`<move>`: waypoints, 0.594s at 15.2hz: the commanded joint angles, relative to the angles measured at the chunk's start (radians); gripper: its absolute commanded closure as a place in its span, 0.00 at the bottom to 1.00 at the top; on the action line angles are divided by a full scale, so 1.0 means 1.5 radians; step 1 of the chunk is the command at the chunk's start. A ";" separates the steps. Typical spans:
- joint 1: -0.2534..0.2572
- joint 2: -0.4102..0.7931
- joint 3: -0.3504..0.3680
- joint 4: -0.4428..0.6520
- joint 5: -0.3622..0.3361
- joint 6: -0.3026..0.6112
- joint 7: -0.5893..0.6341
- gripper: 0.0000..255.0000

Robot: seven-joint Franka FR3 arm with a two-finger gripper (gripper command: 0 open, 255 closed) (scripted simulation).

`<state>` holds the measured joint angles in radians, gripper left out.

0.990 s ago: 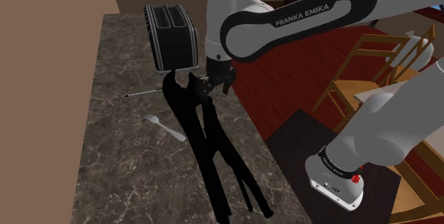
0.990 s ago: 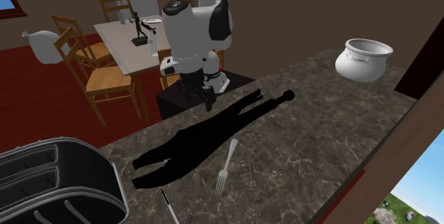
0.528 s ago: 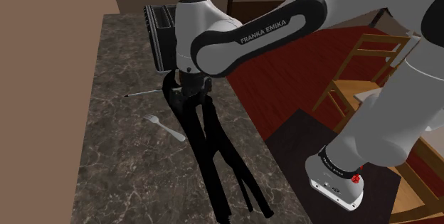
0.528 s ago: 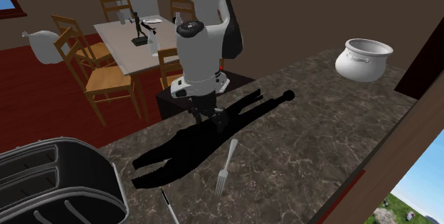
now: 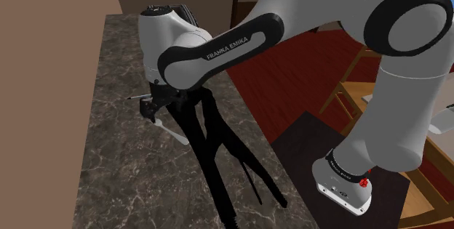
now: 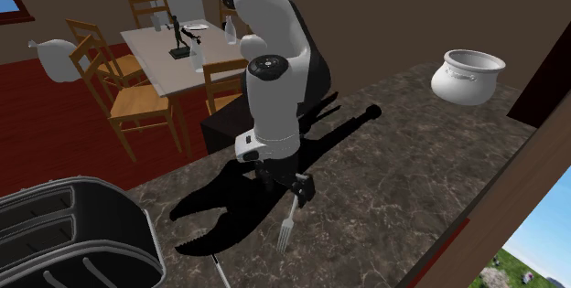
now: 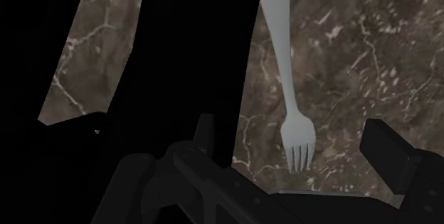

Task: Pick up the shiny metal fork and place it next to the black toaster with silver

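Since a second ago your arm has swung across the counter and come down: the gripper now hangs low over the fork, where before it sat above the big black plier-shaped tool.

Start at the hand. In the wrist view the fingers stand wide apart with nothing between them but the fork's tines, which they do not touch, so you hold nothing yet. The fork lies flat on the dark marbled counter, just beside the black tool, with its pale handle running away from the gripper.

You should expect it to be light, stiff and probably slick. It is also thin, and it lies flush on a hard surface. I would close across the narrow neck or lower handle rather than the tines, with the fingertips brought nearly to the stone. A high or off-centre pinch would likely let it tip or skate aside.

Further off, the black toaster stands at the counter's end, beyond the tool's jaws. At the opposite end sits a white pot.
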<state>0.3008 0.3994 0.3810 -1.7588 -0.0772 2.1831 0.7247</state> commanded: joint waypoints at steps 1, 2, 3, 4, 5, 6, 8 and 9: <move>0.022 0.067 -0.007 0.065 -0.024 -0.002 0.015 0.00; 0.024 0.070 -0.008 0.070 -0.025 -0.003 0.016 0.00; 0.025 0.074 -0.009 0.067 -0.026 0.004 0.017 0.00; 0.026 0.079 -0.010 0.065 -0.028 0.011 0.018 0.00; 0.027 0.084 -0.011 0.063 -0.030 0.017 0.019 0.00; 0.028 0.089 -0.012 0.062 -0.032 0.024 0.020 0.00; 0.031 0.099 -0.014 0.059 -0.036 0.036 0.022 0.00; 0.033 0.108 -0.016 0.057 -0.039 0.046 0.024 0.00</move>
<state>0.3441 0.5473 0.3581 -1.6669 -0.1320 2.2374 0.7552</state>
